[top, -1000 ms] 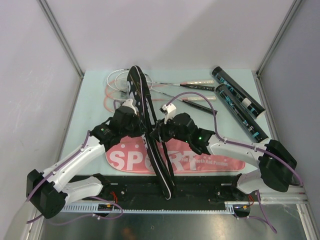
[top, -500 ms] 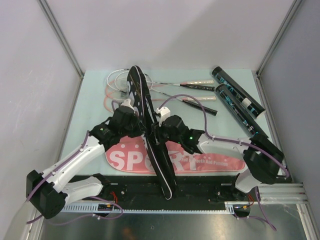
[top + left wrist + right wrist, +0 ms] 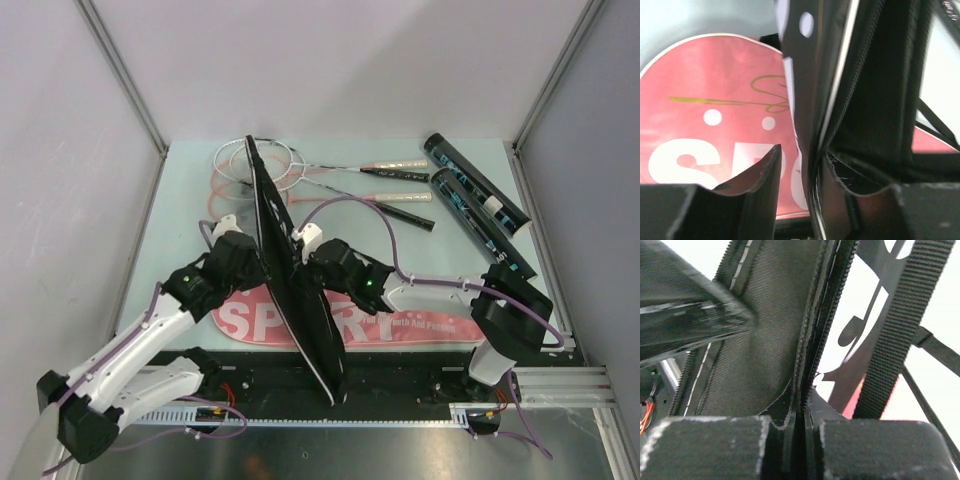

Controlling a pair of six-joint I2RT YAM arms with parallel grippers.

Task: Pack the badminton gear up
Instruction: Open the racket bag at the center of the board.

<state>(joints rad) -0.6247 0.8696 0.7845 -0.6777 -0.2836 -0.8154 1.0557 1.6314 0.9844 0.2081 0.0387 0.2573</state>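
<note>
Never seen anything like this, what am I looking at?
Two white robot arms are bolted at the near edge of a pale green table. One picture looks down from above; the other two come from cameras on each wrist. On it lie a pink racket bag printed SPORT, two pink and two white rackets and two long dark tubes with teal print. The bag's black zipped flap stands upright between the arms. The right tool is pinched shut on its edge; the left tool stands open around it.

The upright black bag flap [image 3: 292,300] hides the middle of the lettering on the pink bag side [image 3: 240,318] and part of the far-left racket heads [image 3: 230,165], and the teal print on the tubes [image 3: 478,188] is too small to read.
</note>
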